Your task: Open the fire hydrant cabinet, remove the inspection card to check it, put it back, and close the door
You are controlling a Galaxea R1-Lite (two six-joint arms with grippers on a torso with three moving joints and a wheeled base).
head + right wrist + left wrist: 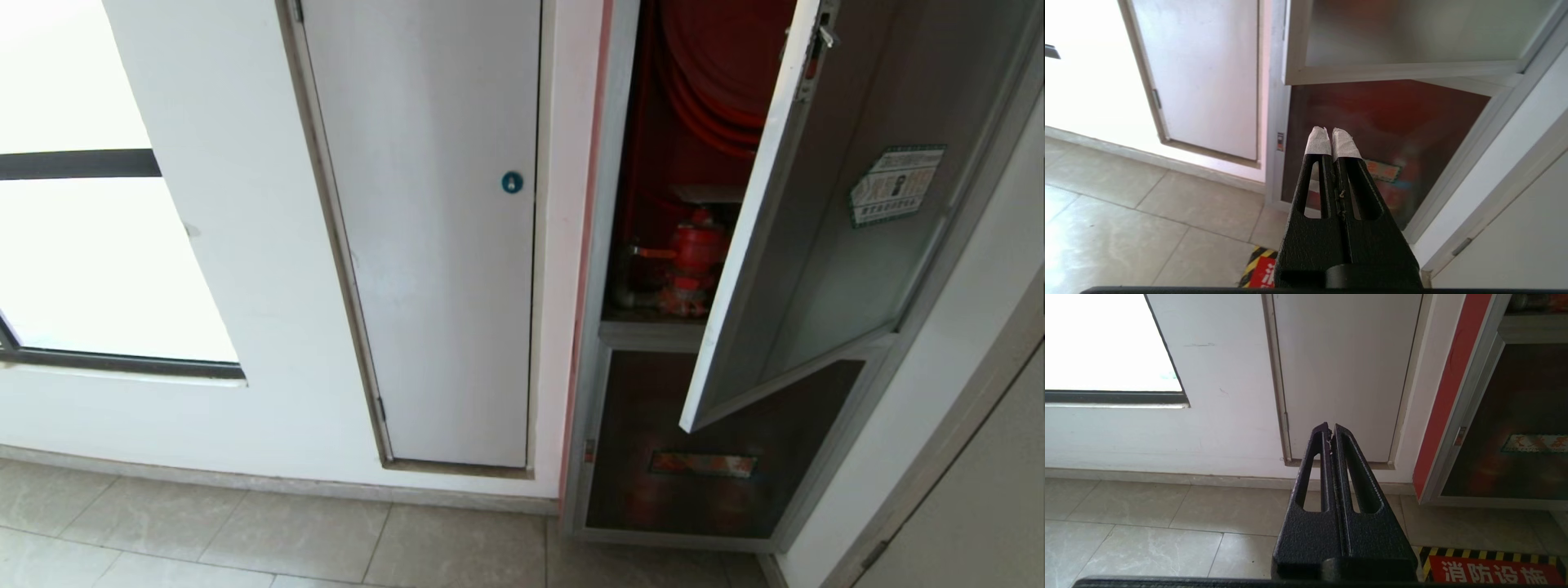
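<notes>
Both my grippers hang low over the floor tiles [1147,228], empty: right gripper [1332,136] with its white-taped tips pressed together, left gripper [1329,430] likewise closed. Farther off, right gripper faces the lower dark glass panel [1412,122]; left faces the white panel [1343,367]. Above, the door [824,245] stands ajar, fire hydrant cabinet [600,204] showing red valve [694,261]. Yellow-black floor marking [1490,567] near.

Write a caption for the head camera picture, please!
Fire hydrant cabinet with door ajar, red valve showing.
</notes>
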